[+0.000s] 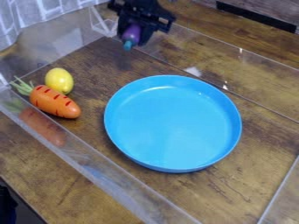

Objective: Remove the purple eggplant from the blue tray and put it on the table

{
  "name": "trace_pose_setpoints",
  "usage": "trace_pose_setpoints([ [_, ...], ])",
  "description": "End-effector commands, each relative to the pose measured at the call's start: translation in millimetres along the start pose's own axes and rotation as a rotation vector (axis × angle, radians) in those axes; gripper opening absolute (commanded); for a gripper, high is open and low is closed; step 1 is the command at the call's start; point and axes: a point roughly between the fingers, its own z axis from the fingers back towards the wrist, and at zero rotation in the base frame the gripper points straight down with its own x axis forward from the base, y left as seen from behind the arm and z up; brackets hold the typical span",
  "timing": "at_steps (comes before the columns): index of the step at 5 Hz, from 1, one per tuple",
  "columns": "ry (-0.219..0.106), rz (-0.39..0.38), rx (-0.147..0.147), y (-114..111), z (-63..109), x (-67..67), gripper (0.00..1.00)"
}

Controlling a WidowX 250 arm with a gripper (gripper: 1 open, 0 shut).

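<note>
Looking from the near edge outward, the blue tray (pixel 173 122) lies empty on the table (pixel 70 188), with an orange carrot (pixel 54 101) and a yellow lemon (pixel 59 80) well apart from it to the left as the camera sees it. Beyond the tray's far rim, the gripper (pixel 132 37) hangs above the wood with its jaws clamped on the purple eggplant (pixel 132 35), which points steeply down, greenish end lowest. So the eggplant is already out of the tray and over bare table, not yet set down.

The risks lie in the release. Let go from this height, the glossy, rounded toy would likely bounce or roll, perhaps against the clear barrier (pixel 107 22) close behind or back toward the tray. Lowered too far while tilted, its tip could jam on the boards and twist in the grip. Whether the tip touches the wood now cannot be told.
</note>
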Motion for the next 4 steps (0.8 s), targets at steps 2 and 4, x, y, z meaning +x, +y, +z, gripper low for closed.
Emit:
trace_pose_setpoints([
  [2,-0.016,0.037,0.042,27.6,-3.3,14.0,0.0],
  [4,0.014,0.034,0.074,34.7,-22.1,13.8,0.0],
])
